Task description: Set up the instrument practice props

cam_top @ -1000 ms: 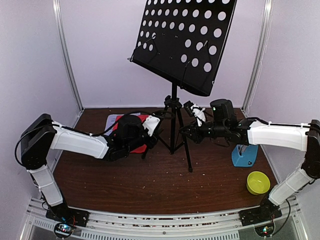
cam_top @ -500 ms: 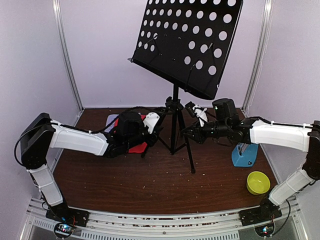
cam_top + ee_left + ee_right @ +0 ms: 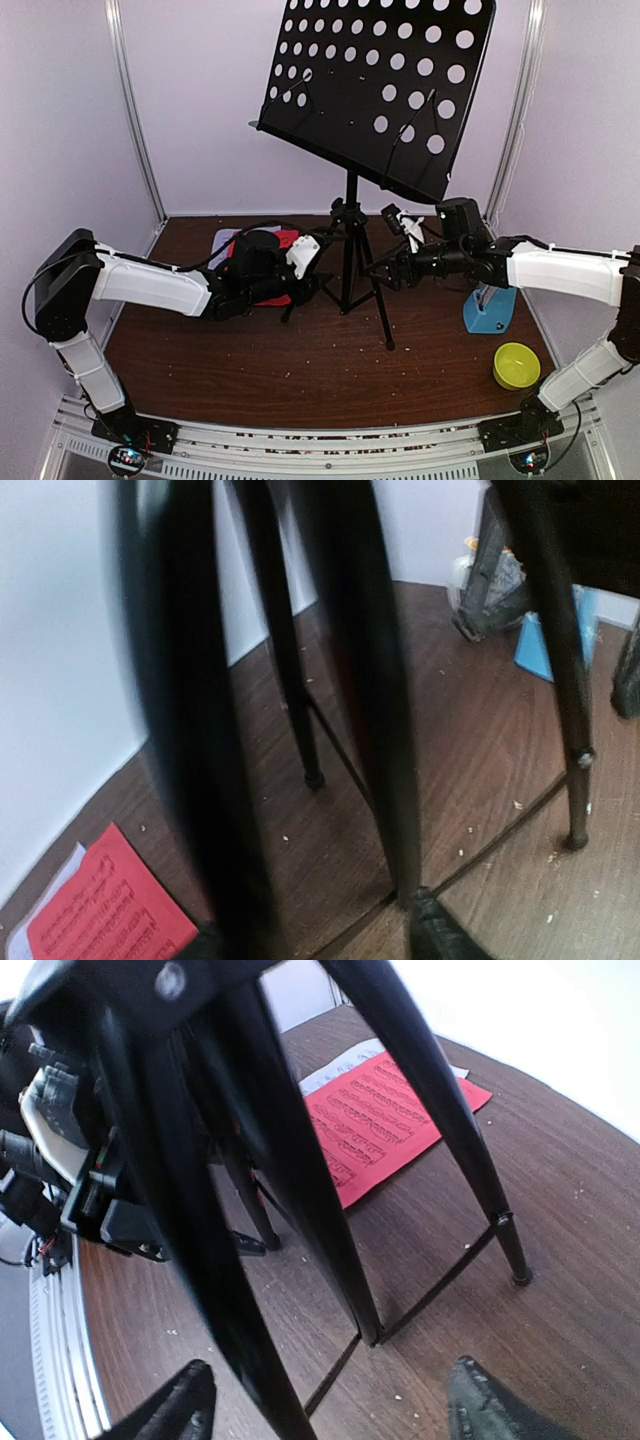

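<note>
The black perforated music stand stands upright on its tripod in mid-table. My left gripper sits low at the tripod's left side, open, with a leg running down close to its right fingertip; the other finger is hidden behind a blurred leg. My right gripper is at the tripod's right side, open wide, with a blurred leg between its fingers but not pinched. The red sheet lies flat on the white sheet behind my left arm. The blue metronome stands at the right.
A small yellow bowl sits at the front right. White walls and metal posts close in the back and both sides. Thin brace rods link the tripod legs just above the crumb-speckled brown table.
Both grippers have opened from a shut hold on the tripod legs. The stand has shifted slightly right and turned a little, and the right gripper has drawn a little to the right.
</note>
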`<state>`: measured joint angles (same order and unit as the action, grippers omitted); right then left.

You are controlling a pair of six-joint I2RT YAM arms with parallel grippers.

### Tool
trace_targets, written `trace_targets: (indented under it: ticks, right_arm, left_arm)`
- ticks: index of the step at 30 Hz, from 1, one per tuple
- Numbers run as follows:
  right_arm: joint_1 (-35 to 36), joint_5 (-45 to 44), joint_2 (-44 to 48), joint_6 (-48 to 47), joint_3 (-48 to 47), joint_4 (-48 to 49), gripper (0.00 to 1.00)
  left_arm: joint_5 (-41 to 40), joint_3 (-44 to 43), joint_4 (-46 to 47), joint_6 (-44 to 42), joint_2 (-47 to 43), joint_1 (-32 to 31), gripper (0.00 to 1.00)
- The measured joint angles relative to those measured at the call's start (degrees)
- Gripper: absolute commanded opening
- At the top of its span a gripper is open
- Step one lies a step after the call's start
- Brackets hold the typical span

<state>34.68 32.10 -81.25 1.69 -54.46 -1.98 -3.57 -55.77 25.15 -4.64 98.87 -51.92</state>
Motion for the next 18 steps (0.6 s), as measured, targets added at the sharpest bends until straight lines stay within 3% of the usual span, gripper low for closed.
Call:
trace_targets:
  ticks: [5,11,18]
  right_arm:
    - [-0.35,-0.46,5.25,1.29,7.61,2.47,0.89]
    - [-0.33,-1.36,6.67,2.86,15.32,6.91,0.83]
    - [0.04,-2.62,4.13,4.46,19.37,11.82,0.76]
  left_arm:
    - [4.46,3.17,-1.18,0.24,-3.61,0.26,0.68]
    - [10.51,7.87,-1.20,1.05,-7.15,3.26,0.66]
    - [15.89,8.94,-1.29,1.84,-3.43,7.23,0.59]
